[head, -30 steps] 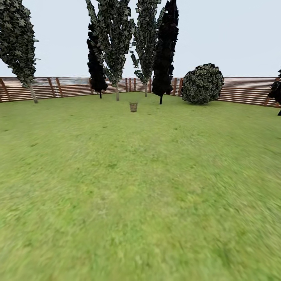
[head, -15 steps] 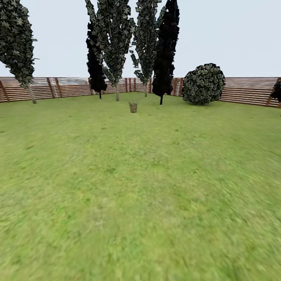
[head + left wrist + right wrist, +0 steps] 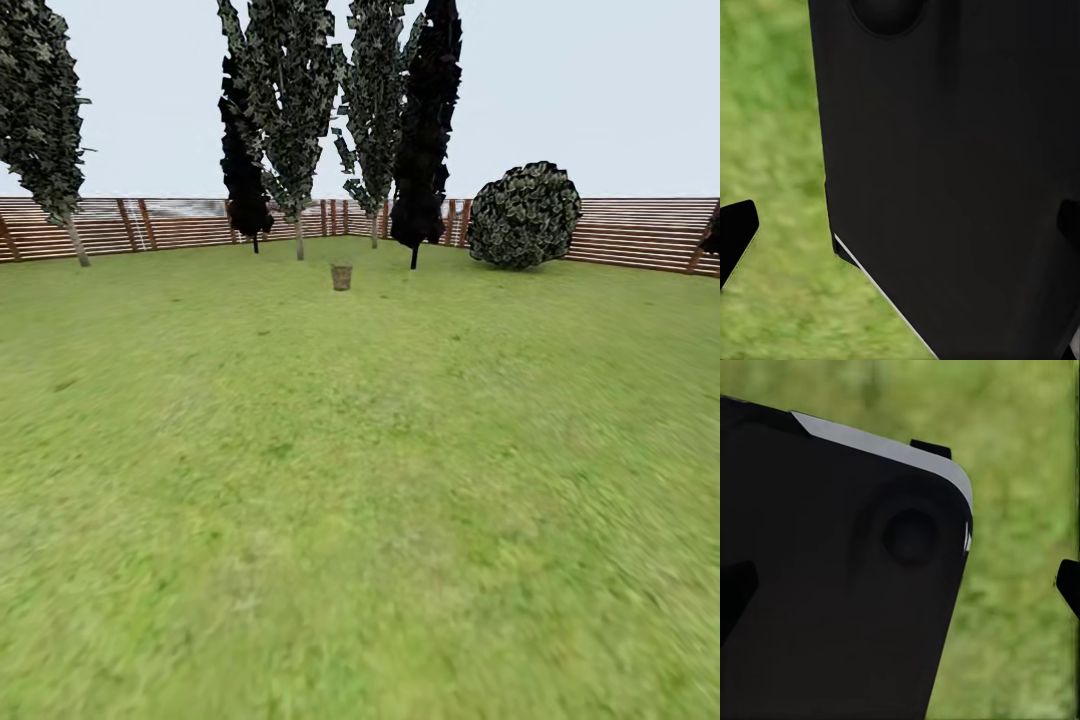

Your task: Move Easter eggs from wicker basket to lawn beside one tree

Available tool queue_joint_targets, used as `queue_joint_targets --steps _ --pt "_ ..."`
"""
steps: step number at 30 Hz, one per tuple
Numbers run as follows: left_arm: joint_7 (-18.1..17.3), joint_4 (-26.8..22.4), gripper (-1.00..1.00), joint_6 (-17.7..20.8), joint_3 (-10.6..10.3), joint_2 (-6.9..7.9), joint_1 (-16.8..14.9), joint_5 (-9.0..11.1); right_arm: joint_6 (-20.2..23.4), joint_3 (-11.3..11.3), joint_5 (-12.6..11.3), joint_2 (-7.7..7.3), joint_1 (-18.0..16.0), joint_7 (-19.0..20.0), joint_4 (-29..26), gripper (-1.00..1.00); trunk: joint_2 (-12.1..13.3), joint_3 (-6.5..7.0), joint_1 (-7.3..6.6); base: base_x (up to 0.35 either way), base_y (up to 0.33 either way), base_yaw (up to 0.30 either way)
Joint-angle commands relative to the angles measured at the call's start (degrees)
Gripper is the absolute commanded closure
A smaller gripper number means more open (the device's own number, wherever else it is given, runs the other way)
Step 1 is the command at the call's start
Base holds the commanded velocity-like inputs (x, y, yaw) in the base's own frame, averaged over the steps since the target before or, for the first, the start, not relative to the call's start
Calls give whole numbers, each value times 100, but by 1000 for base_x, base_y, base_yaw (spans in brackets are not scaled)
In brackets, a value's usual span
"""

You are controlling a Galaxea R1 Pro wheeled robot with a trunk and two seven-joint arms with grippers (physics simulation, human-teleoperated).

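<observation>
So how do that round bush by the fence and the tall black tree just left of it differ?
The bush is low and ball-shaped with no visible trunk, its dark leaves flecked pale green. The black tree is tall and narrow, solid black, and stands on a thin dark trunk. Both grow from the lawn in front of the slatted wooden fence.

From my seat I see a mottled green lawn [image 3: 360, 480], a small brown wicker basket [image 3: 342, 277], a brown horizontal-slat fence [image 3: 640, 233], dark trees flecked pale green [image 3: 290, 100] beside solid black trees [image 3: 430, 120], a speckled bush [image 3: 523, 215], and pale grey sky.
</observation>
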Motion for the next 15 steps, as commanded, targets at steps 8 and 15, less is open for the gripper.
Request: queue_joint_targets --steps 8,15 --pt "6 -4 -100 -3 4 -1 0 2 -16 14 23 1 -3 -2 4 -100 -2 -5 3 323 0 0" --pt "6 -6 -100 -3 4 -1 0 0 -16 14 28 -6 -3 -2 4 -100 -2 -5 3 323 0 0"
